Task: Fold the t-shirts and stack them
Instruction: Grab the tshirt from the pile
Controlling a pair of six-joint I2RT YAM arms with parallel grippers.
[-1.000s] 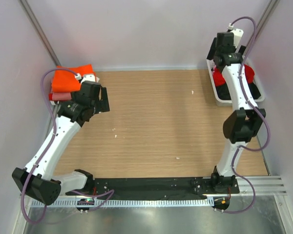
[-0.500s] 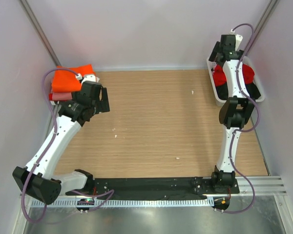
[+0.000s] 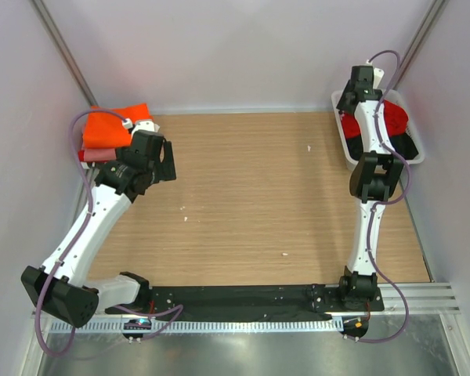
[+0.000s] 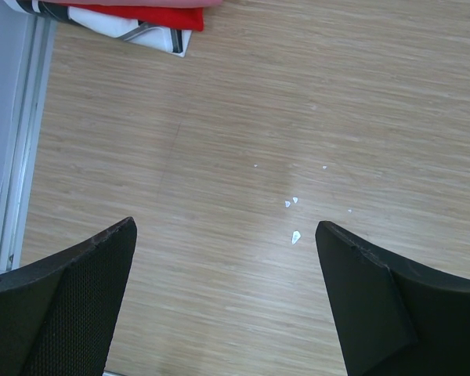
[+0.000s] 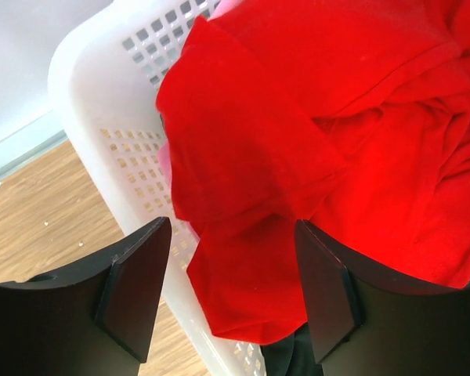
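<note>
A crumpled bright red t-shirt point(image 5: 313, 125) lies in the white slatted basket point(image 5: 102, 102), inside its rim, with black cloth point(image 5: 294, 362) under it. In the top view the red shirt point(image 3: 393, 117) and black cloth point(image 3: 406, 146) fill the basket point(image 3: 341, 141) at the far right. My right gripper point(image 5: 233, 294) is open just above the red shirt, holding nothing. A folded stack with an orange shirt point(image 3: 113, 125) on top sits at the far left; its red edge point(image 4: 141, 14) shows in the left wrist view. My left gripper point(image 4: 225, 270) is open over bare table.
The wooden table point(image 3: 258, 196) carries small white specks point(image 4: 295, 235). A metal rail point(image 4: 19, 133) runs along the table's left edge. Grey walls close in the back and both sides. A black base strip point(image 3: 243, 301) lies at the near edge.
My right arm has stretched farther back and its gripper has come down over the basket. The left arm has not moved.
</note>
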